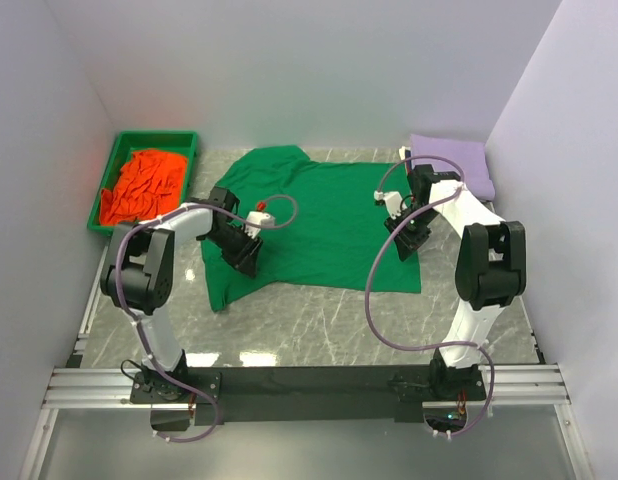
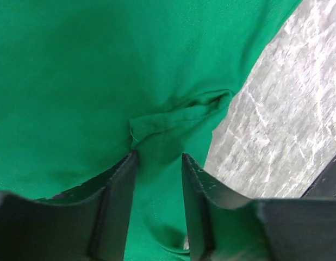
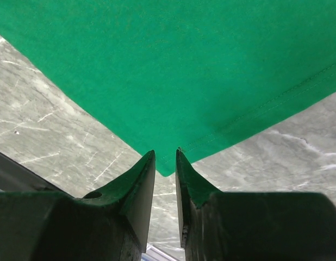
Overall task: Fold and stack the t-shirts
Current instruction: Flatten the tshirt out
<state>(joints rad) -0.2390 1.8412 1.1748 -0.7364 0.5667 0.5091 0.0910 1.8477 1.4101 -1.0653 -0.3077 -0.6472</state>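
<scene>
Three tees are in the top view. A green tee (image 1: 319, 220) lies spread on the marble table (image 1: 319, 320), an orange tee (image 1: 139, 185) lies crumpled in the tray (image 1: 154, 134) at the far left, and a lavender tee (image 1: 454, 160) lies folded at the far right corner.

The left gripper (image 1: 241, 258) is low over the left side of the green tee. In the left wrist view its fingers (image 2: 122, 185) stand apart, closing, with green cloth between them and a small bunched fold just ahead of the tips.

The right gripper (image 1: 407, 243) is at the right edge of the green tee. In the right wrist view its fingers (image 3: 143, 179) leave only a narrow gap, and a hemmed corner of the tee ends in this gap. I cannot tell if the corner is pinched or only lies below the tips.
</scene>
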